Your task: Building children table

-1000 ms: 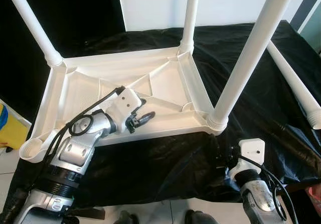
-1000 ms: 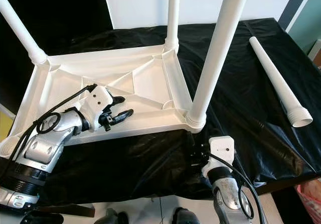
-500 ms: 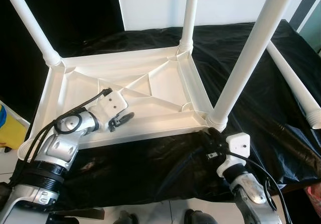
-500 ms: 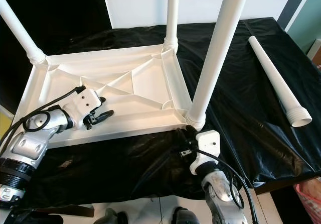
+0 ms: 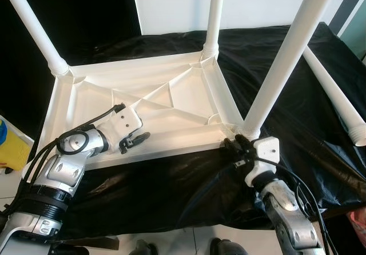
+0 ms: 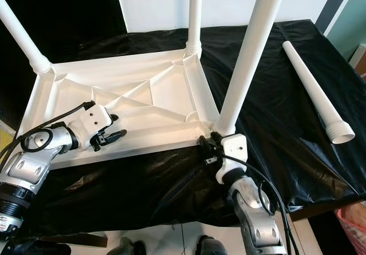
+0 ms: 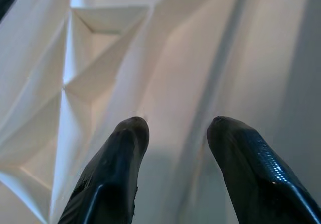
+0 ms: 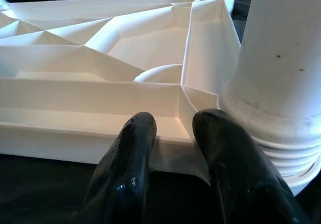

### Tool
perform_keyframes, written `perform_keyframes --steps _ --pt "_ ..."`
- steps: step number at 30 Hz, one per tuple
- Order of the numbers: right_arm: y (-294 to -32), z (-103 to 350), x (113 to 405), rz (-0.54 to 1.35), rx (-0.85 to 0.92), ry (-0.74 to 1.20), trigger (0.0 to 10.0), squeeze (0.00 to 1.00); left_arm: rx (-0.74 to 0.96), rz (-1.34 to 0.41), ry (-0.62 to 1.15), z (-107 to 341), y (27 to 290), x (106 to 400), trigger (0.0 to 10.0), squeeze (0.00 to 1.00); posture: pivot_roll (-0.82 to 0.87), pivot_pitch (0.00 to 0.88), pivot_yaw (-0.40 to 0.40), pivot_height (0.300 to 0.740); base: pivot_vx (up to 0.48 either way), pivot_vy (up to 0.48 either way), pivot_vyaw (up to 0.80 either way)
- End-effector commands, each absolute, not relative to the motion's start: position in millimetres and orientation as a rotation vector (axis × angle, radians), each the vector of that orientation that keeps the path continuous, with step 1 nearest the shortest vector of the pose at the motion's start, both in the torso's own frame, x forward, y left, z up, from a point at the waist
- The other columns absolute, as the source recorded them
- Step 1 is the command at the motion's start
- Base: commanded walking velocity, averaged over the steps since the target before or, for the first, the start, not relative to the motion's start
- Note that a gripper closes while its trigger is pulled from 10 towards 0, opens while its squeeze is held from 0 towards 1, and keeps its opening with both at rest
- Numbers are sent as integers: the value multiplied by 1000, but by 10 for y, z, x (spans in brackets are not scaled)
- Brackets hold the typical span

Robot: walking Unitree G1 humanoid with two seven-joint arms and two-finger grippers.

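Left gripper (image 5: 139, 139): jaws slightly spread, empty, over the near rail of the overturned white children's table (image 5: 171, 100). Right gripper (image 6: 207, 150): jaws slightly spread at the table's 5 o'clock corner, beside a fitted leg (image 6: 246, 66). The table lies on a black-draped tabletop (image 6: 274, 106), three legs upright; a loose leg (image 6: 317, 95) lies at 3 o'clock.

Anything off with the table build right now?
One leg lies loose on the black cloth, right of the upturned table. Three legs stand in their corners; the near-left socket looks empty, mostly behind the left arm. Left tool hovers open over the near rail; right tool sits at the near-right corner.
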State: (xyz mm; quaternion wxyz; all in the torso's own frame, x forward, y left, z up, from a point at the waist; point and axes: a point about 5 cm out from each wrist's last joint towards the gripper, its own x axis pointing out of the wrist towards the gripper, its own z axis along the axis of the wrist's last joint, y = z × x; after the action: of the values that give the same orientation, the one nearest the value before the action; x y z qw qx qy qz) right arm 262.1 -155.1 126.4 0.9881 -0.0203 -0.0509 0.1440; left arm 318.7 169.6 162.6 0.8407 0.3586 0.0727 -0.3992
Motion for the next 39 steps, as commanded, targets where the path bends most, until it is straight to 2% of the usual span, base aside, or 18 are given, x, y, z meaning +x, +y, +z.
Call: perform_keyframes --steps 1,12,13,14,15,16,17,18,20,25,31,34,36,37,39 --pt "-1665 1251 2635 238 -35 -103 10000 0 778 -858 192 1513 1712 3147 10000 0 -70 151 38 740 0 0 0" --pt "-1781 1270 2751 204 -42 -117 10000 0 773 -901 193 1457 1608 3101 10000 0 -68 146 38 740 0 0 0" --pt "-1932 1310 2848 142 -65 -132 10000 0 751 -947 162 1421 1427 3057 10000 0 -69 136 41 740 0 0 0" --pt "-1932 1310 2848 142 -65 -132 10000 0 751 -947 162 1421 1427 3057 10000 0 -69 136 41 740 0 0 0" --pt "-2098 1369 2940 67 -91 -152 10000 0 673 -998 110 1427 1163 3000 10000 0 -68 133 45 740 0 0 0" --pt "-2098 1369 2940 67 -91 -152 10000 0 673 -998 110 1427 1163 3000 10000 0 -68 133 45 740 0 0 0" --pt "-2199 1408 2993 19 -104 -166 10000 0 602 -1048 69 1451 955 2927 10000 0 -65 132 51 740 0 0 0" --pt "-2199 1408 2993 19 -104 -166 10000 0 602 -1048 69 1451 955 2927 10000 0 -65 132 51 740 0 0 0" --pt "-2245 1426 3021 -8 -109 -174 10000 0 532 -1091 37 1480 779 2849 10000 0 -64 132 53 740 0 0 0" --pt "-2189 1408 3023 14 -94 -175 10000 0 503 -1095 30 1478 728 2827 10000 0 -64 131 56 740 0 0 0" --pt "-1985 1396 3016 63 -76 -190 10000 0 417 -1079 -20 1586 605 2823 10000 0 -63 137 56 740 0 0 0" --pt "-1971 1401 3021 57 -73 -208 10000 0 375 -1035 -52 1712 674 2872 10000 0 -62 141 53 740 0 0 0" --pt "-1976 1414 3011 42 -78 -223 10000 0 316 -991 -72 1856 818 2927 10000 0 -63 143 50 740 0 0 0" --pt "-1976 1414 3011 42 -78 -223 10000 0 316 -991 -72 1856 818 2927 10000 0 -63 143 50 740 0 0 0" --pt "-1967 1405 2978 24 -91 -227 10000 0 315 -948 -72 1926 975 2972 10000 0 -61 145 47 740 0 0 0"
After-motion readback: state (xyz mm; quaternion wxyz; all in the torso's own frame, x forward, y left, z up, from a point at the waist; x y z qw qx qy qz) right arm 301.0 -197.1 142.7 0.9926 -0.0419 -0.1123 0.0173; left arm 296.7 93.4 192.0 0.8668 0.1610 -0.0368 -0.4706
